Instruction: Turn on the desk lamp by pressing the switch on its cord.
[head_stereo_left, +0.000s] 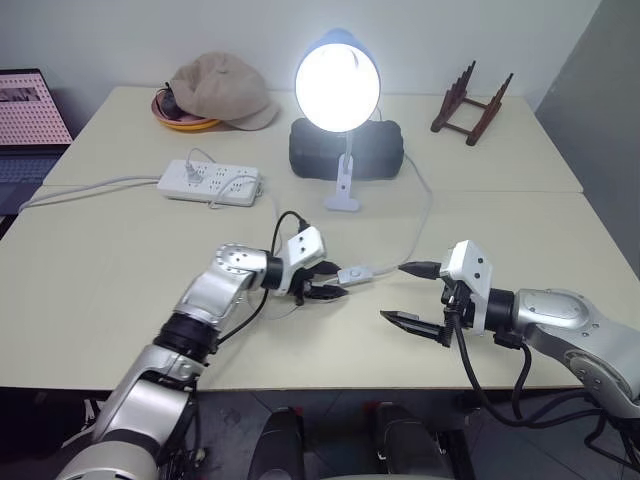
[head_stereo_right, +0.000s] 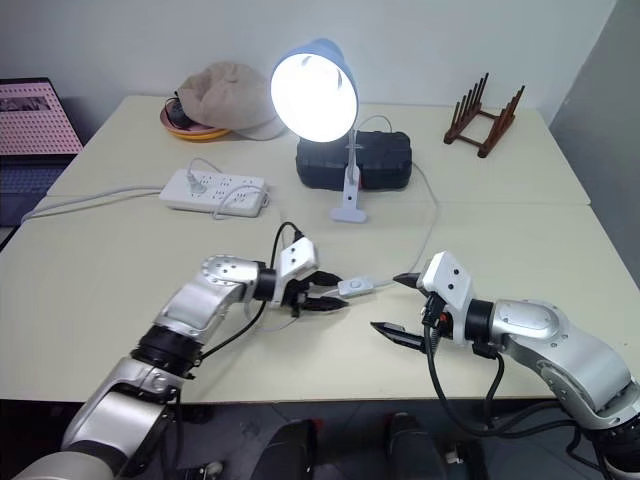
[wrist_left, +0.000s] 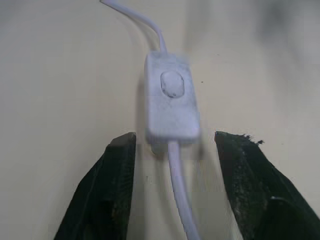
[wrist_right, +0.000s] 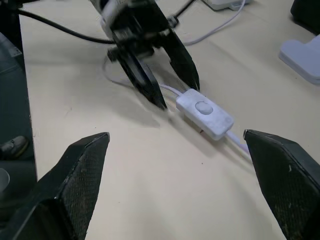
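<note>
Desk lamp (head_stereo_left: 337, 82) lit, rear centre of table (head_stereo_left: 100, 300). Switch (head_stereo_left: 355, 273) flat on table, mid-front. Left gripper (head_stereo_left: 326, 284) spread, fingertips straddling cord (wrist_left: 181, 200) beside switch. Right gripper (head_stereo_left: 408, 294) spread wide, empty, near.

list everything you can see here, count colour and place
lamp: 1, light-blue shade, lit, back centre
switch: 1, white, between the left fingers
cord: 1, white, lamp to switch
power strip: 1, white, left of lamp
black case: 1, behind lamp
cap: 1, beige, back left, over a bowl
bowl: 1, orange
rack: 1, dark wood, back right
laptop: 1, far left
table: cream
left gripper: open, at switch
right gripper: open, right of switch
</note>
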